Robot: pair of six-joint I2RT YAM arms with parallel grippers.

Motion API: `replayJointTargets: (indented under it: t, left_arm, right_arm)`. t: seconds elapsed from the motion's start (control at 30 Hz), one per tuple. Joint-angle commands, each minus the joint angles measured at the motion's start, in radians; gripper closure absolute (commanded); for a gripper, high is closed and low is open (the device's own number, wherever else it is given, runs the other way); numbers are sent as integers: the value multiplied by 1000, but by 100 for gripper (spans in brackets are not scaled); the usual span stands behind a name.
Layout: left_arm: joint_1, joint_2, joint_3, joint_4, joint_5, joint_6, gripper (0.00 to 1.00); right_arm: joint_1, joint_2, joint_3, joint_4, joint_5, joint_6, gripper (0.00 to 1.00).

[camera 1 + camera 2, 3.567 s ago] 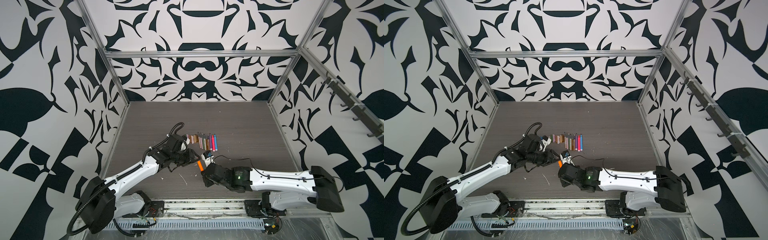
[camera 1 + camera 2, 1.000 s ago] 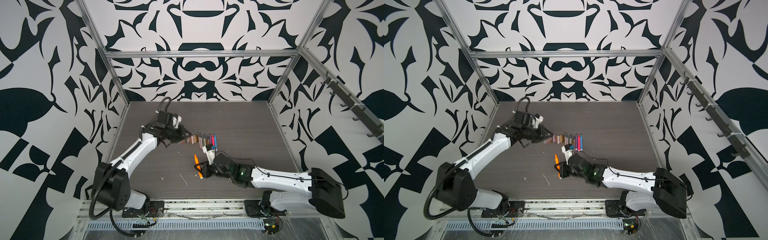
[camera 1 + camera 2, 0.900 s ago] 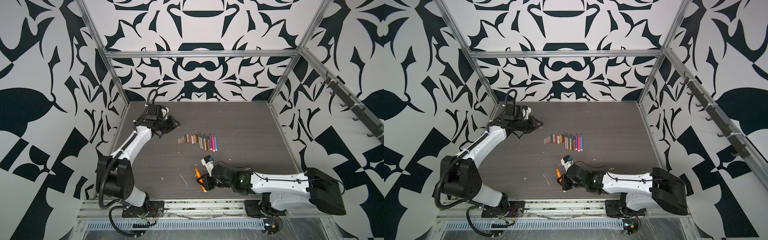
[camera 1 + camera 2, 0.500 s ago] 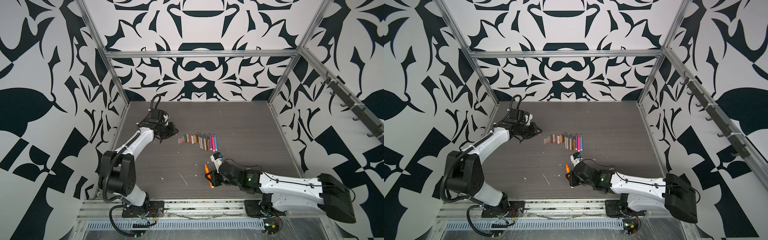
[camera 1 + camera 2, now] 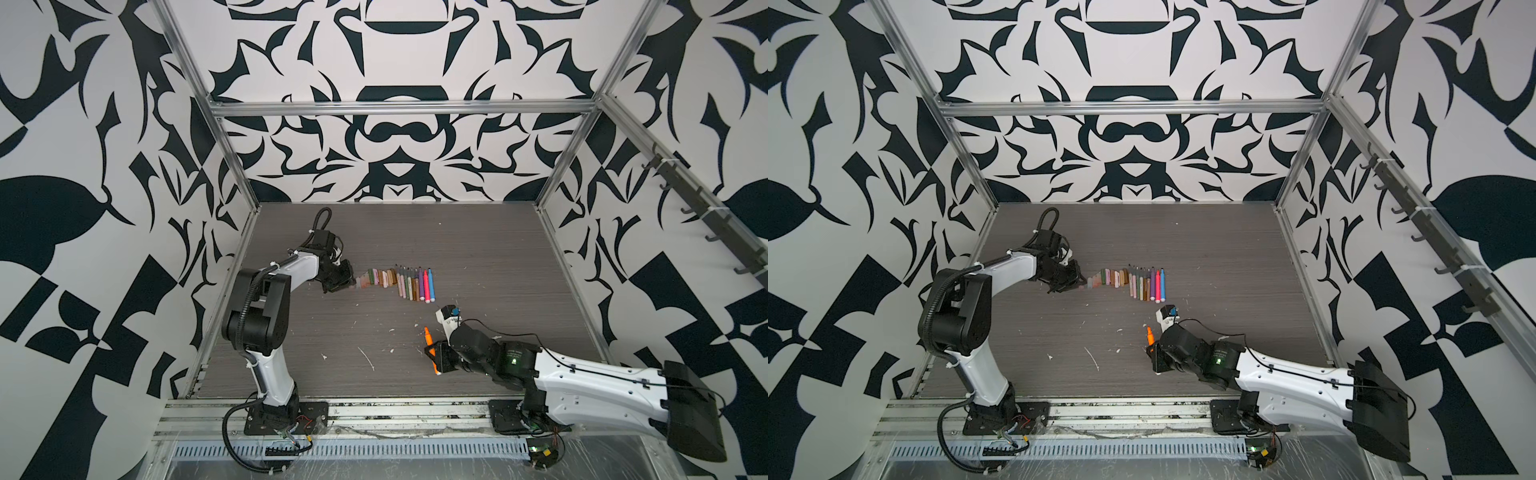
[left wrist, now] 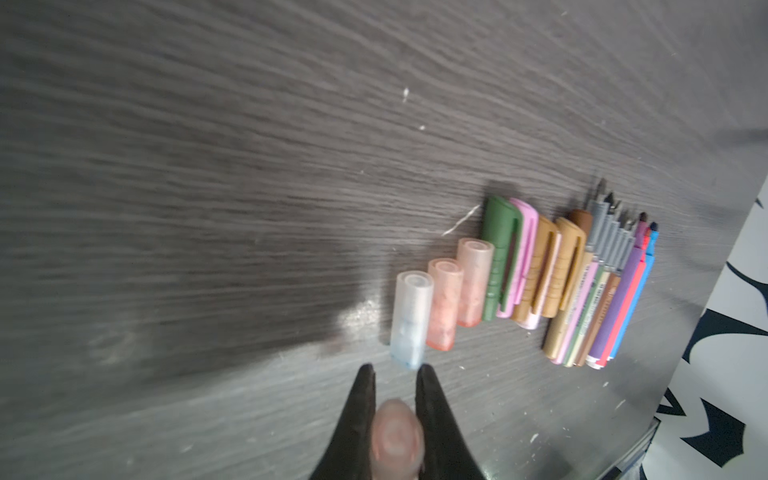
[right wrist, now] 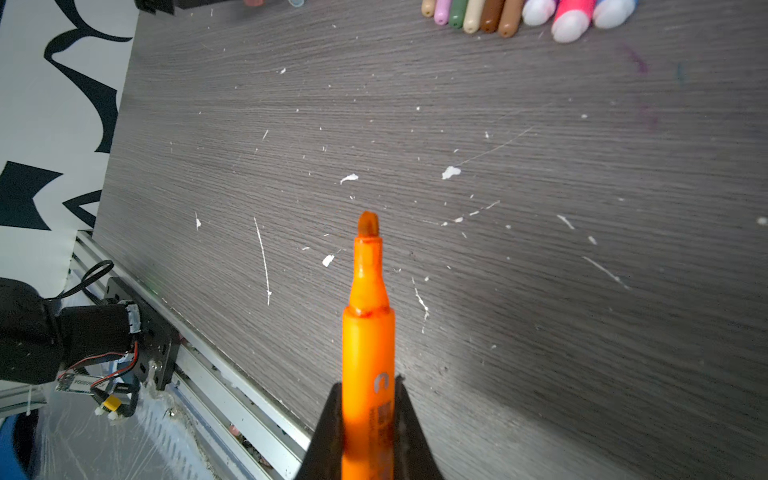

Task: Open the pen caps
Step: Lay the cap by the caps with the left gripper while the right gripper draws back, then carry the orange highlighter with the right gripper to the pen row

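Note:
In both top views a row of pen caps [image 5: 380,277] [image 5: 1113,277] lies mid-table, with uncapped pens [image 5: 415,284] [image 5: 1148,284] side by side to its right. My left gripper [image 5: 347,280] [image 5: 1079,284] [image 6: 395,368] sits at the row's left end, shut on a translucent pinkish pen cap [image 6: 395,432]. Just ahead of its tips lies a clear bluish cap [image 6: 409,320], then two orange-tinted ones [image 6: 444,303]. My right gripper [image 5: 434,357] [image 5: 1154,353] [image 7: 368,382] is shut on an uncapped orange pen [image 7: 368,332] [image 5: 428,338], tip pointing away, front right of the row.
White flecks and streaks [image 7: 262,257] dot the dark wood table [image 5: 478,249]. A metal rail [image 5: 374,411] runs along the front edge, and patterned walls with metal posts close in the left, back and right sides. The pens' rounded back ends [image 7: 498,12] show in the right wrist view.
The left gripper has shut on the cap, swung off to the back left and come down at the left end of the cap row. The right gripper has carried the orange pen rightwards.

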Motion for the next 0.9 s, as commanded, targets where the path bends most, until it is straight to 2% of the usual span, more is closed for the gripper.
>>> replayJointTargets:
  t: [0.0, 0.2, 0.5, 0.87]
  left_arm:
    - [12, 30, 27, -11, 13, 20, 92]
    - [19, 49, 33, -8, 22, 20, 89]
    - [22, 54, 42, -7, 33, 15, 74]
    - [22, 51, 40, -2, 40, 14, 71]
  right_arm:
    - [-6, -18, 2, -11, 16, -7, 100]
    - [-10, -33, -4, -16, 14, -10, 100]
    - [-13, -64, -27, -21, 14, -2, 100]
    - [-14, -76, -24, -33, 16, -1, 100]
